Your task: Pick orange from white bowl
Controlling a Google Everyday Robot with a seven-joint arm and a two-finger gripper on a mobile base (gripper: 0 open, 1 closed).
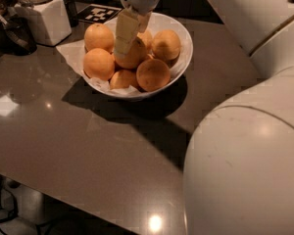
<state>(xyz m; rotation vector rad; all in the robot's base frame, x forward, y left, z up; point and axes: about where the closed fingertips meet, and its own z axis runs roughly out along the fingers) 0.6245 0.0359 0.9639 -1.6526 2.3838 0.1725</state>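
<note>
**A:** What sits closest to the camera?

**B:** The robot's own white arm casing [245,170], a big rounded shell filling the lower right. Another white arm segment [255,18] is above it. Down at the lower left, below the table edge, dark cables [0,217] lie on the floor.

**A:** And the table?

**B:** A glossy grey-brown tabletop [88,146]. It shows a few bright reflections, and the bowl's shadow falls toward the front right.

**A:** Where is the bowl?

**B:** The white bowl [185,58] stands upright on the far half of the table. It is lined with crumpled white paper [71,50] that pokes out past its left rim, and it holds a pile of oranges.

**A:** Which one is being picked?

**B:** The orange [137,58] in the middle of the pile, sitting a little higher than the others. Packed around it are the front-left fruit [99,63], the front-right fruit [153,74], the back-left fruit [99,36] and the back-right fruit [166,44].

**A:** And the gripper?

**B:** The gripper [132,43] comes down from the top edge into the bowl. Its near pale finger [123,31] hangs by the orange's upper left, not yet pressed on it. The far finger is mostly hidden behind the fruit, but the jaws are still open.

**A:** What's behind the bowl?

**B:** A square white canister [46,18] stands at the back left, with a dark cup [17,33] just to its left. A black-and-white marker card [99,13] lies between the canister and the bowl's far rim.
</note>
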